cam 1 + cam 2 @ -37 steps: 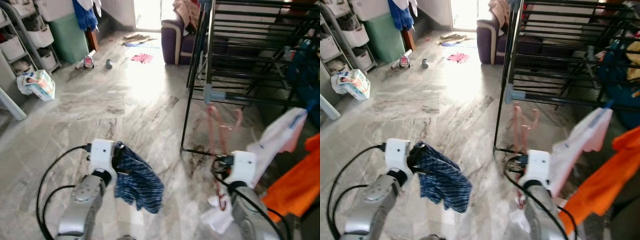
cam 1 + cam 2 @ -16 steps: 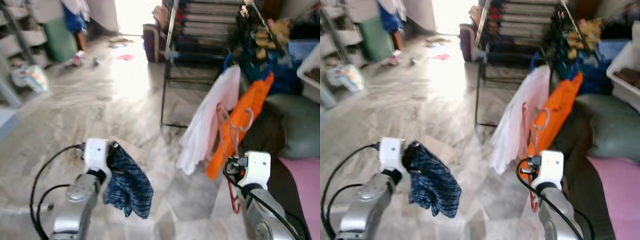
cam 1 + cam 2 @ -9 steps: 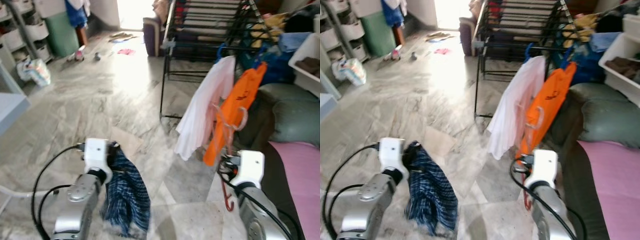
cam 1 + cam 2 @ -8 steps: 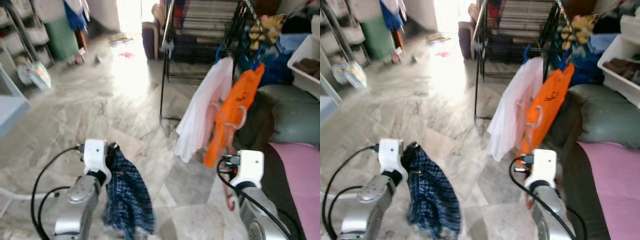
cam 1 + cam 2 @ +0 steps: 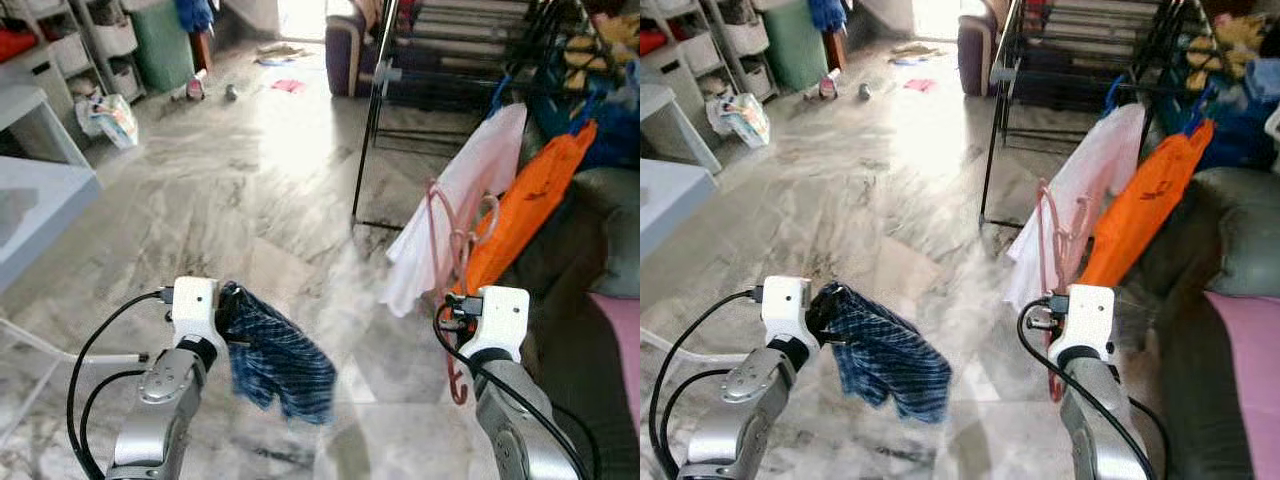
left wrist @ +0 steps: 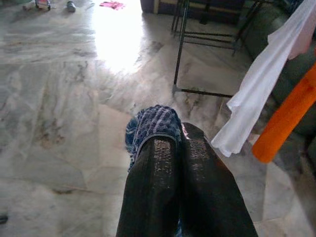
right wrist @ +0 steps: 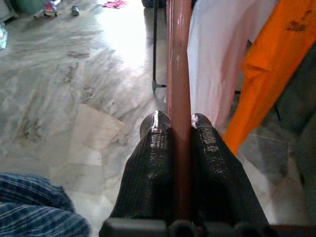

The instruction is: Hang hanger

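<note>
The drying rack point(image 5: 470, 60) is cut off by the top edge, its upper rails unseen. The red hanger point(image 7: 179, 89) leaves the wrist frame, its hook perhaps hidden. Far floor clutter point(image 5: 915, 58) is too small to identify.

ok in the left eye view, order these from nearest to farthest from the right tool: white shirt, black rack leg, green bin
1. White shirt, hanging just beyond the right tool, which grips the red hanger.
2. Black rack leg, farther ahead, toward the left.
3. Green bin, far back on the left.
</note>
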Available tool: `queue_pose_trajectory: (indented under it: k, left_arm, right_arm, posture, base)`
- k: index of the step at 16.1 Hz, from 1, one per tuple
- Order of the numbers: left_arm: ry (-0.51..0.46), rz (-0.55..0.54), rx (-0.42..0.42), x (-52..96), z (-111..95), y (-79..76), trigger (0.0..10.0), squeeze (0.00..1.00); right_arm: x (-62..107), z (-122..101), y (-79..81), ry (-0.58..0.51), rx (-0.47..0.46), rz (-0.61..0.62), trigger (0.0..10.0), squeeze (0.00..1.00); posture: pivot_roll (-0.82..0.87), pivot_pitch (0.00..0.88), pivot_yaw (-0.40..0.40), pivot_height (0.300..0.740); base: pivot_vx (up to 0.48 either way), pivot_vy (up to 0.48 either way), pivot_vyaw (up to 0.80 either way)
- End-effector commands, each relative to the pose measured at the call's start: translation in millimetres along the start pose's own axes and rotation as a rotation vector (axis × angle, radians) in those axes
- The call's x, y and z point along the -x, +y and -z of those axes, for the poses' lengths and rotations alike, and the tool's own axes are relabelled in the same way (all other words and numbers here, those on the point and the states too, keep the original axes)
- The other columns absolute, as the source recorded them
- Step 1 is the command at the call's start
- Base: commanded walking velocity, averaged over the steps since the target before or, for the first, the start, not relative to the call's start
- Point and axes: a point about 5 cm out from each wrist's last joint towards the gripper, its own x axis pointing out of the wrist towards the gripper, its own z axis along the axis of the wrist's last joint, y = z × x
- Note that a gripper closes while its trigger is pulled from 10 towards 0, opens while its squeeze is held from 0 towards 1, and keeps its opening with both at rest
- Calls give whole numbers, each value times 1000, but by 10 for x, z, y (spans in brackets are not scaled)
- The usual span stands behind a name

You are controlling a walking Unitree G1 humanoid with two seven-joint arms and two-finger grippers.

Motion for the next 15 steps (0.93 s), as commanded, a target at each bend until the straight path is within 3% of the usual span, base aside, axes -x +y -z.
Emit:
queue_pose_trajectory:
  k: [1,7,13,15]
  left_arm:
    - [-13,7,-6,-13,-41,-21,10000,0]
    - [-10,14,-7,-22,-35,-32,10000,0]
    - [-11,14,-13,-23,-41,-29,10000,0]
    - [-12,14,-16,-23,-46,-26,10000,0]
  right_arm:
    - [9,-10,-43,0,-12,13,10000,0]
    - [-26,-7,-57,7,-8,11,10000,0]
    - [-50,1,-8,7,-12,-7,10000,0]
    - [-56,-9,-5,2,-12,-8,10000,0]
  posture:
    - [-24,38,0,740]
    - [-20,31,-1,740]
    - [-11,35,-4,740]
    - [-12,34,-2,740]
  base:
    - [0,360,0]
    - [0,316,-545]
    - [0,0,0]
    - [0,322,0]
